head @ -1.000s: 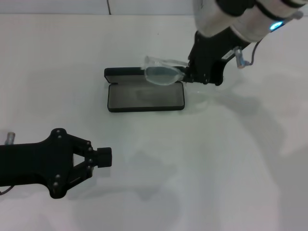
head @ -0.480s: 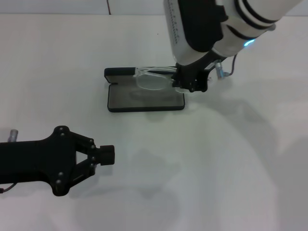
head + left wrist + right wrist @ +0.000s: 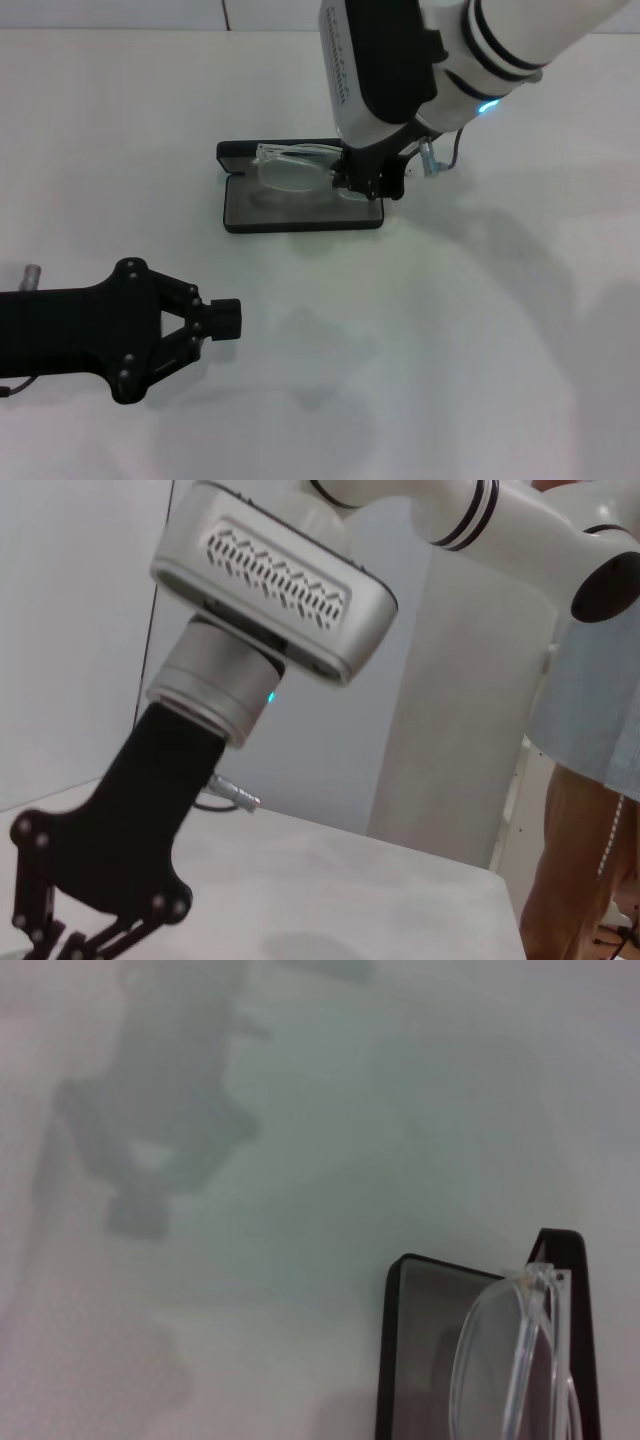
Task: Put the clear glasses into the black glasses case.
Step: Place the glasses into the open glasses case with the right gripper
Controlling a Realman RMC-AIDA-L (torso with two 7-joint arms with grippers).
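Note:
The black glasses case (image 3: 300,210) lies open on the white table, grey lining up, with its lid (image 3: 240,152) at the far side. The clear glasses (image 3: 290,170) hang just over the case's tray, lens towards the left. My right gripper (image 3: 352,183) is shut on their right end, over the case's right edge. In the right wrist view the clear glasses (image 3: 505,1355) sit above the case (image 3: 415,1360). My left gripper (image 3: 222,320) rests shut near the table's front left, well away from the case.
The white table (image 3: 480,330) spreads around the case. The left wrist view shows my right arm (image 3: 270,590) and its black gripper mount (image 3: 110,870) from the side. A person's clothing (image 3: 590,780) stands at the far right of that view.
My right gripper has carried the clear glasses leftward and lower, from the case's right end to over its tray. The left gripper has shifted slightly to the right.

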